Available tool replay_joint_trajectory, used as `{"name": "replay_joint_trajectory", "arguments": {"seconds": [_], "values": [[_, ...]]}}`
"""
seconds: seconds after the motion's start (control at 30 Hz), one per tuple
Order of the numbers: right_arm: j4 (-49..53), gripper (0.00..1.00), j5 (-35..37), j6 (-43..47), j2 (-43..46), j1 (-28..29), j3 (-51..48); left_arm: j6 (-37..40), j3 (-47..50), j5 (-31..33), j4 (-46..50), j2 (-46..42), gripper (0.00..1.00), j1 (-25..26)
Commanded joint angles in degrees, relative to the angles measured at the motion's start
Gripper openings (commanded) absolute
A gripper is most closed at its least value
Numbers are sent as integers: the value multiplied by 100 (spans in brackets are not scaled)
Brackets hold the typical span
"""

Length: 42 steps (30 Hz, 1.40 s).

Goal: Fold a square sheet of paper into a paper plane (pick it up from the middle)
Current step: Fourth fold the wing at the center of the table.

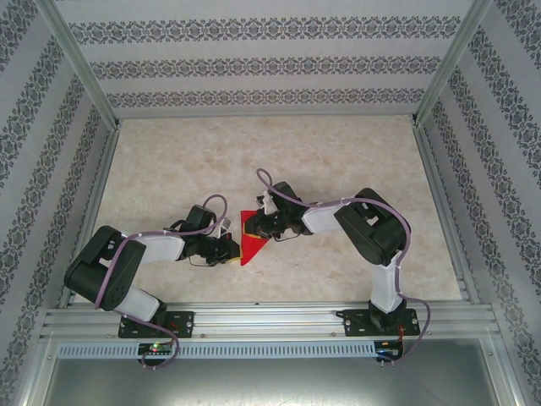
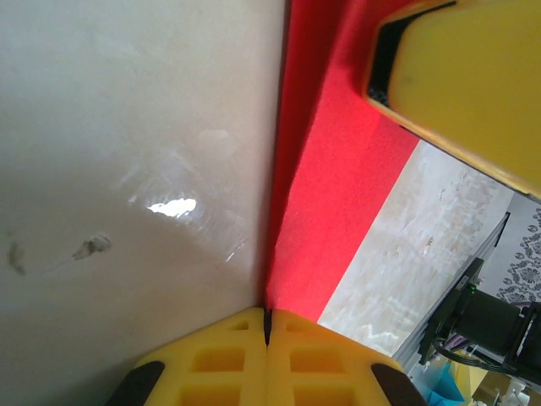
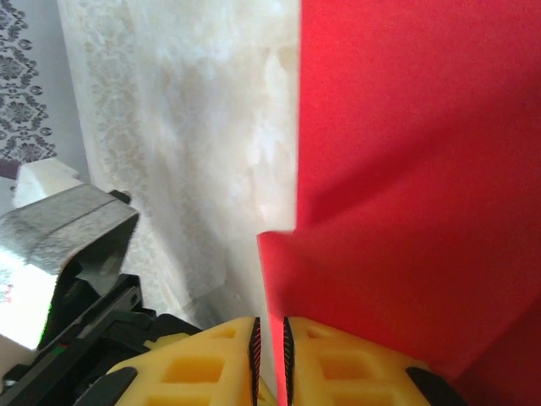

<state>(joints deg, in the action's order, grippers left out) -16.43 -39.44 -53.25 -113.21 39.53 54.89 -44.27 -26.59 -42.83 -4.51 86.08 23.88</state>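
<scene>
The square sheet of paper (image 1: pixel 251 239) is bright red, partly folded, and lies on the marble table (image 1: pixel 254 161) between my two grippers. My left gripper (image 1: pixel 233 247) is at its left edge. In the left wrist view its yellow jaws (image 2: pixel 267 321) are shut, and the paper's (image 2: pixel 338 186) raised edge runs straight into their tips. My right gripper (image 1: pixel 264 227) is at the paper's upper right. Its jaws (image 3: pixel 270 338) stand a slit apart, with the edge of a red flap (image 3: pixel 406 169) between the pads, against the right one. One right fingertip (image 2: pixel 465 76) hangs over the paper.
Patterned walls (image 1: pixel 254 68) enclose the table on three sides. A metal rail (image 1: pixel 254 317) runs along the near edge by the arm bases. The left arm's grey and black body (image 3: pixel 68 245) is close to the right gripper. Bare tabletop lies beyond the paper.
</scene>
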Motion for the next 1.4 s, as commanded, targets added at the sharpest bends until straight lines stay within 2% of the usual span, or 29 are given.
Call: {"name": "replay_joint_trajectory", "arguments": {"seconds": [0.0,0.2,0.3,0.53,0.8,0.9,1.0,1.2,1.37], "values": [[165,19,99,146,-209,61,38,16,146,-20,99,-54,4,-32],[206,19,58,189,-244,69,50,86,147,-89,119,-223,8,-30],[207,19,86,190,-196,60,4,63,144,-51,174,-333,15,-32],[224,19,138,175,-233,68,-30,5,82,-1,407,-830,23,-32],[225,19,156,180,-271,81,-38,-72,58,-170,247,-551,22,-30],[226,19,165,167,-281,95,-31,-90,84,-238,154,-502,19,-24],[210,19,165,158,-273,100,-26,-23,68,-144,309,-513,24,-24],[224,19,165,158,-287,110,-12,1,14,-96,300,-436,23,-23],[213,19,174,153,-299,116,-9,-84,0,-321,-31,-244,16,-22]]}}
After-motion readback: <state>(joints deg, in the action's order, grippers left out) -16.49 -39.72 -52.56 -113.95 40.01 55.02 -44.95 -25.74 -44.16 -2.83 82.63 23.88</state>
